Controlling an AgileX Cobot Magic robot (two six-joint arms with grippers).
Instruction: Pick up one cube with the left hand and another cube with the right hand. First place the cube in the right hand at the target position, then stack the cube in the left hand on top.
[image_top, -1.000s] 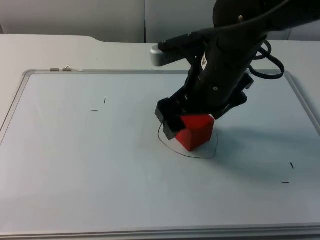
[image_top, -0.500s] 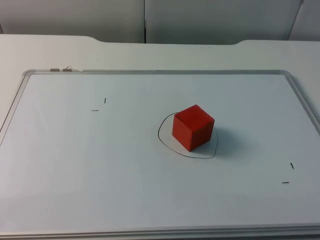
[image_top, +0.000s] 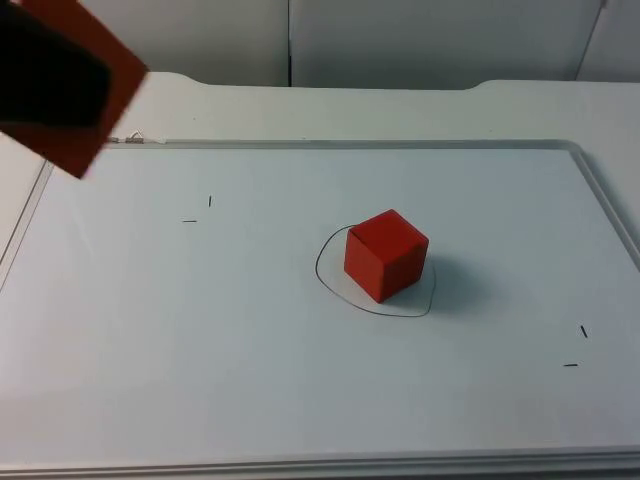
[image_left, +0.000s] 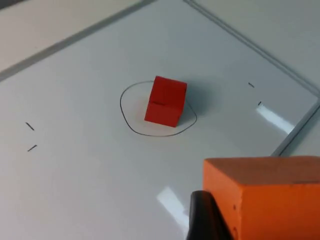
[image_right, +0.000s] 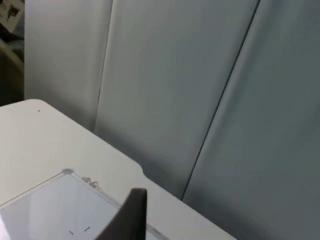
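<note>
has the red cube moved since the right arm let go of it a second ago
No. The red cube sits at the same spot inside the drawn circle on the whiteboard, its corners lined up with the outline just as before.

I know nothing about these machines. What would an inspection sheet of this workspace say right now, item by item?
Surface: white table carrying a framed whiteboard with small pen ticks.
Job's things: red cube stands inside the drawn circle; orange cube is gripped, off the board.
Clutter: nothing seen.
Grippers: left gripper holds the orange cube above the board's far left corner; right gripper is withdrawn, facing the wall.
Cables: nothing noted.
Surroundings: grey partition wall behind the table.
</note>
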